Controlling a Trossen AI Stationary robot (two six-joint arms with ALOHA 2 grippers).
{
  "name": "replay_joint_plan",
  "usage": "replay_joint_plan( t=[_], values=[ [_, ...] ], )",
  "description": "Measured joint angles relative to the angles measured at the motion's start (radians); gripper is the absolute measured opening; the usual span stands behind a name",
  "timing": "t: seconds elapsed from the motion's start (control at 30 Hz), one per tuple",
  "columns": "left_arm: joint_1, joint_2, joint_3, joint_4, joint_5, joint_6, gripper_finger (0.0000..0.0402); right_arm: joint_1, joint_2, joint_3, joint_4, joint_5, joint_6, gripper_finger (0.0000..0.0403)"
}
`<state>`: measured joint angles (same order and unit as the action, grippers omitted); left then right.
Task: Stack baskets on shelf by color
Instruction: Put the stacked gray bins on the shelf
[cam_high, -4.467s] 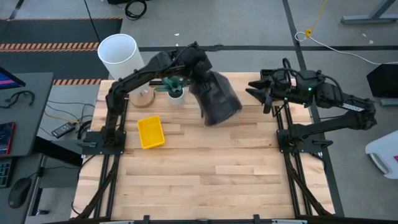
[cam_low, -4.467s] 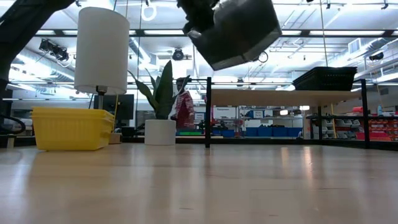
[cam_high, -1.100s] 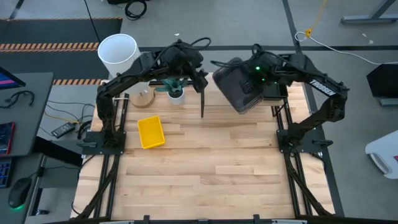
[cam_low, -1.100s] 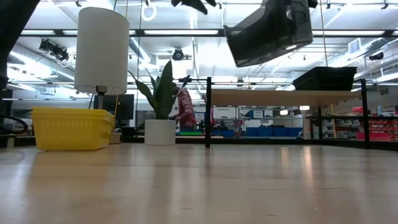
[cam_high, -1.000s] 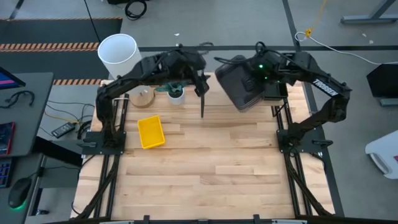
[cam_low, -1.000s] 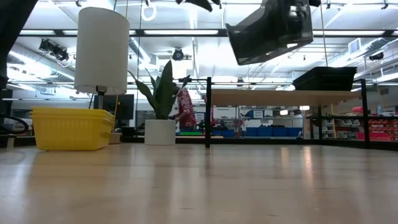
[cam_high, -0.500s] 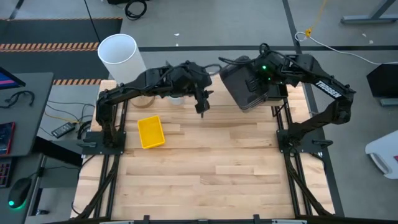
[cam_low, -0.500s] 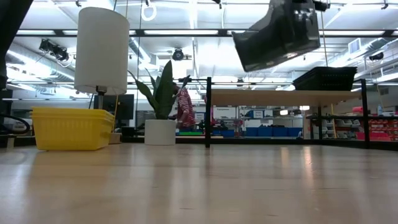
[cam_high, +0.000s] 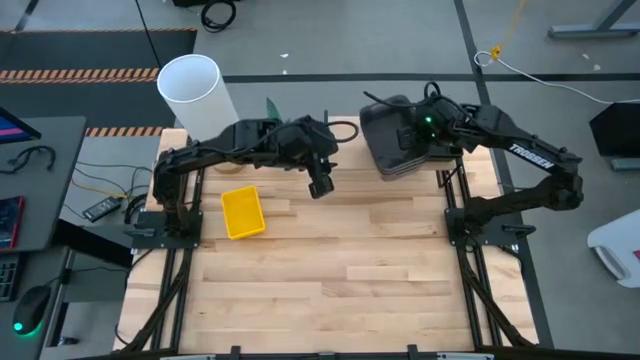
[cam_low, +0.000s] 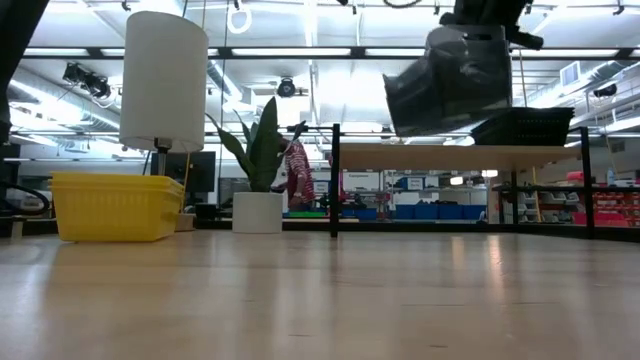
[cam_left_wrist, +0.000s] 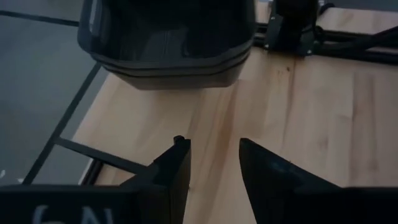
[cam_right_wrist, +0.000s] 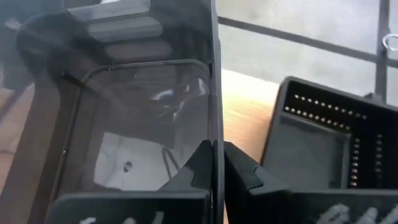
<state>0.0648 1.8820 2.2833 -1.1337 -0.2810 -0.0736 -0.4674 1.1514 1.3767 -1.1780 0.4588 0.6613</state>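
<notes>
A grey basket (cam_low: 450, 80) hangs in the air above the shelf (cam_low: 420, 156) at the table's far right, and my right gripper (cam_right_wrist: 215, 158) is shut on it. On the shelf's right end rests a black mesh basket (cam_low: 522, 125), which the right wrist view shows beside the grey one (cam_right_wrist: 323, 137). Yellow baskets (cam_high: 242, 212) stand on the table at the left. My left gripper (cam_high: 320, 185) hovers over the table's far middle, left of the grey basket (cam_left_wrist: 168, 43). It is open (cam_left_wrist: 214, 162) with nothing between its fingers. My right gripper pinches one thin side wall of the grey basket at its rim (cam_right_wrist: 215, 124), with one finger inside and one outside. The fingers come at it from above. The basket hangs tilted below them (cam_low: 450, 95), clear of the shelf board.
A tall white cylinder (cam_high: 190, 85) stands at the far left corner, and a potted plant (cam_low: 258, 190) stands beyond the table's middle. The shelf's black posts (cam_low: 335, 180) rise at the far right. Bare wooden tabletop (cam_high: 340, 270) fills the near half.
My right gripper has moved down and taken the grey basket from my left gripper. My left gripper has drawn away from the basket, toward the near edge and higher over the table.
</notes>
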Motion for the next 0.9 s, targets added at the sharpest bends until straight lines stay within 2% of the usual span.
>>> replay_joint_plan(
  t=[0.67, 0.9],
  values=[
    [-0.036, 0.000, 0.000, 0.006, -0.015, -0.054, 0.0131, -0.136, 0.000, -0.042, 0.035, 0.000, -0.005, 0.0017],
    [-0.036, 0.000, 0.000, 0.007, -0.015, -0.054, 0.0128, -0.139, 0.005, -0.042, 0.039, -0.011, 0.021, 0.0017]
  ],
)
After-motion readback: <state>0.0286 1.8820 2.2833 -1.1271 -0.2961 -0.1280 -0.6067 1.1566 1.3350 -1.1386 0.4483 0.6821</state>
